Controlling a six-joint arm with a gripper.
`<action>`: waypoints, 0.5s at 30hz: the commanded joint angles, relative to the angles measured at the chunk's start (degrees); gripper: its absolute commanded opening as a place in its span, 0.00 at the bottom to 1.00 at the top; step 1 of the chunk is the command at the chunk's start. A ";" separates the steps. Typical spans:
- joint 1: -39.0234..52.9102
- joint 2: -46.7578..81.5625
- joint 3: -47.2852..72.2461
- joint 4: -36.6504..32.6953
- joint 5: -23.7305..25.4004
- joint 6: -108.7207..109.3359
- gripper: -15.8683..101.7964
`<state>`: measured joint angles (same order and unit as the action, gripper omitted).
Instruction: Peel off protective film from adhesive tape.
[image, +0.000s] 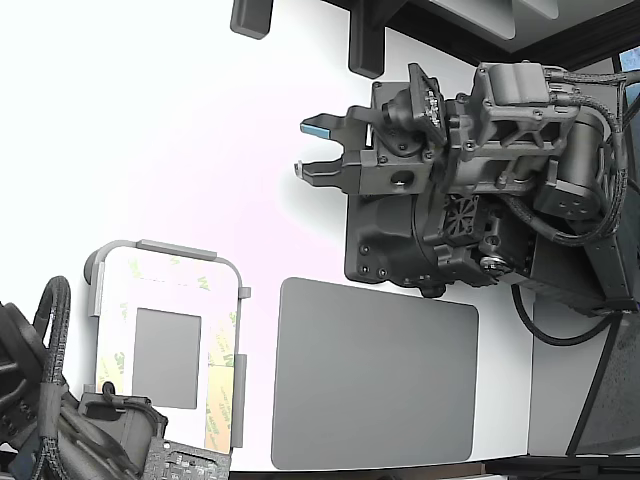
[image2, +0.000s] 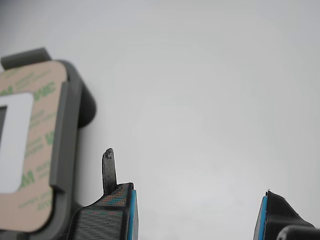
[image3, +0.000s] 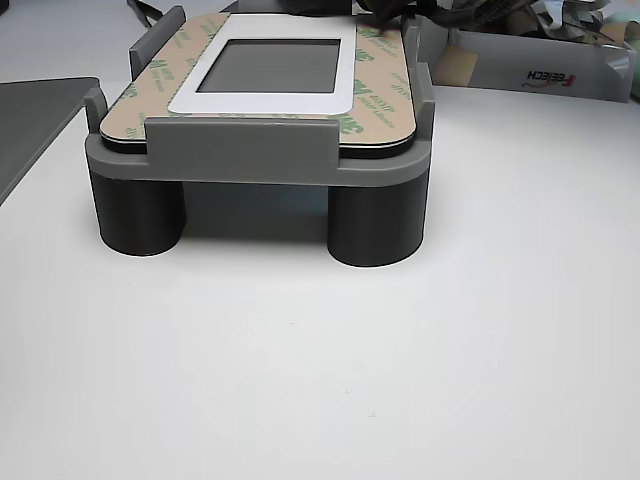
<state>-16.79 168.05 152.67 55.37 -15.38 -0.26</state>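
End effector (image: 306, 148) parted, holding nothing.
It hangs over bare tabletop (image: 180, 130), well apart from the film (image: 221, 385) on the plate (image: 166, 300) in its holder (image3: 250, 160).

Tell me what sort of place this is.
Probably a robot assembly test bench: a white tabletop, a grey printed fixture holding a white grey-centred plate edged with tan logo-printed liner strips, and a dark robot arm's open gripper.

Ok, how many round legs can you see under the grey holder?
2, in the other view under the holder: the left leg and the right leg, both at its front edge. Rear ones may be hidden behind them.
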 joint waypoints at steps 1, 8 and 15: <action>5.27 1.23 0.62 6.15 -10.20 -93.08 0.03; 5.27 1.23 0.62 3.78 -9.84 -90.79 0.03; 6.24 0.44 0.62 -3.43 -7.21 -89.65 0.03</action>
<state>-10.37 168.05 154.60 54.23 -24.08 -51.06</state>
